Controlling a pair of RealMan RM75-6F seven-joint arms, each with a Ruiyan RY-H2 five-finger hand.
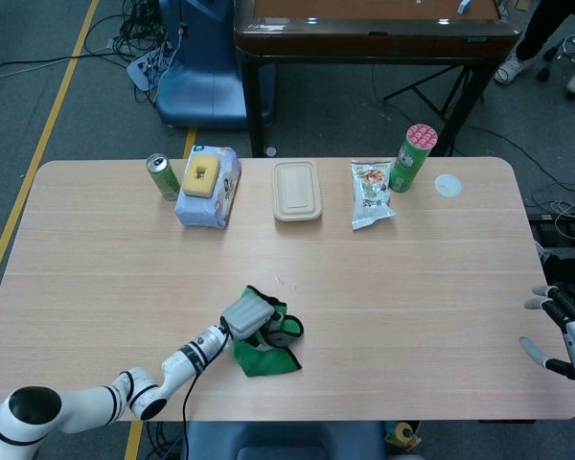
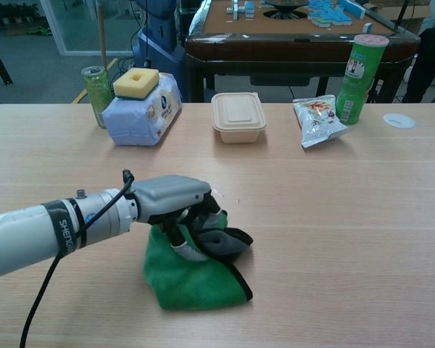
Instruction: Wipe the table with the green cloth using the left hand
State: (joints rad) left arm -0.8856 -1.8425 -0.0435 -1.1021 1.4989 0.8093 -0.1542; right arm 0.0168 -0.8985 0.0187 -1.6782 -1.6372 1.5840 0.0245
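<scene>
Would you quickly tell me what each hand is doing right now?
Left hand: holds the cloth.
Right hand: open, holding nothing.

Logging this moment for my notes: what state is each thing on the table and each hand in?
Green cloth: bunched, flat on table under left hand.
Left hand: pressing on the cloth.
Right hand: off the table edge, fingers apart, holding nothing.
Lunch box: lid on.
Chip tube: upright, capped.
Drink can: upright.
Snack bag: lying flat.
</scene>
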